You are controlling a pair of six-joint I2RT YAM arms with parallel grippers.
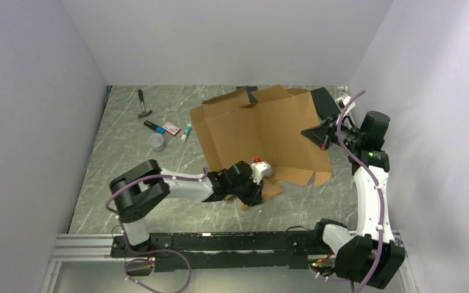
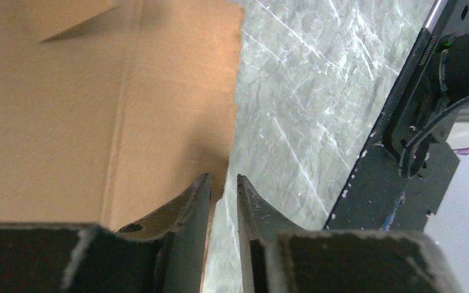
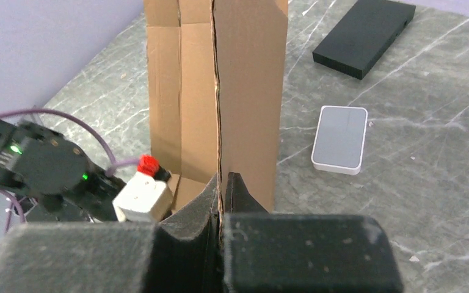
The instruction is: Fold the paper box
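The right gripper [image 3: 221, 183] is clamped on an edge of the paper box [image 3: 244, 91]. Its fingers [image 3: 247, 201] pinch the sheet just where a crease or slit line runs straight away from them, so the brown panels stand upright ahead of the pads. The left gripper [image 2: 224, 183] has its fingers [image 2: 186, 210] parted a little, with a corner edge of the sheet dipping into the gap. Bare table [image 2: 305, 110] shows through that gap, so this one reads as let go rather than gripping. The cardboard spreads to the left of those fingers, flat and creased, and the table lies to their right. Off to the right of the right fingers lie a small white case [image 3: 340, 139] and, beyond it, a black slab [image 3: 364, 36], both apart from the sheet. The sheet looks light and stiff within each panel but hinged at every crease, so held by one edge it will likely swing and fold where it likes. The surface seems smooth, and a shallow pinch may slip or crush the corrugated rim. The safer hold is deep in the pads on a panel edge close to a crease, not on a flap tip.
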